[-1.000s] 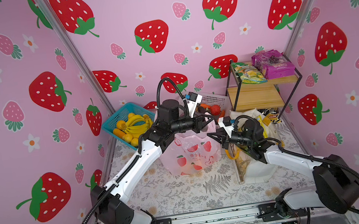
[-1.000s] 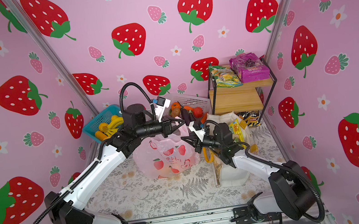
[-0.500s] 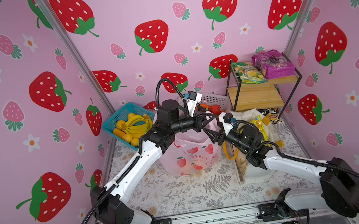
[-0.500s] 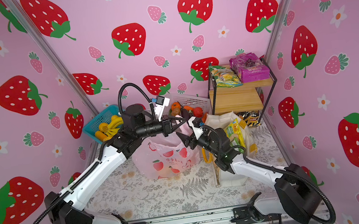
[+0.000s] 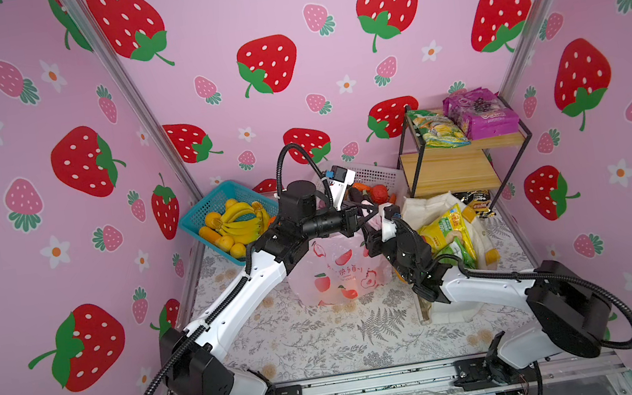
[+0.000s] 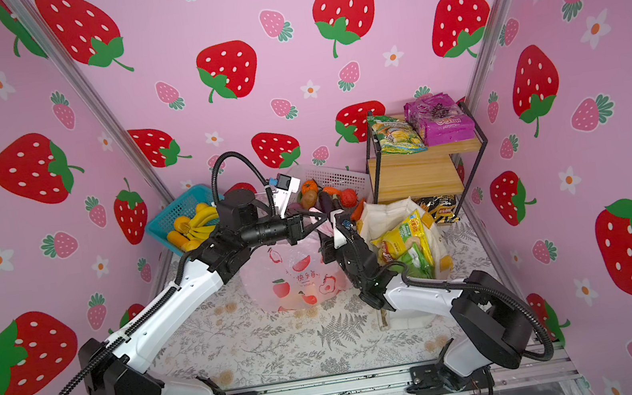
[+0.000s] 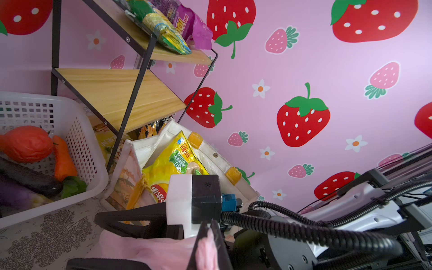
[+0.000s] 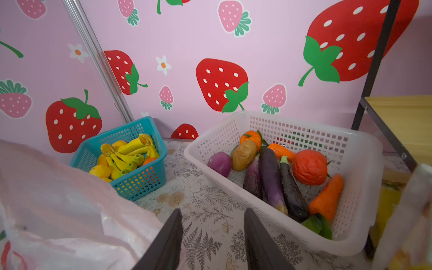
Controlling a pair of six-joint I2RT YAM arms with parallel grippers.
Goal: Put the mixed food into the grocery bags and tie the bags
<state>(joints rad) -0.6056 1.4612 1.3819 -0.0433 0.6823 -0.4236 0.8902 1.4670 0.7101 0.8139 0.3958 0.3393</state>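
My left tool (image 7: 207,230) is clenched on bunched plastic at the top of the pink bag (image 5: 338,275), which stands in the middle of the surface (image 5: 326,344). My right tool (image 8: 213,210) is released, jaws apart, over the bare strip between the bag's edge and the white basket (image 8: 357,163) rim. The yellow crisp packet (image 5: 443,231) pokes from the white tote (image 5: 422,205), just beside the bag. Bare surface runs along the front.
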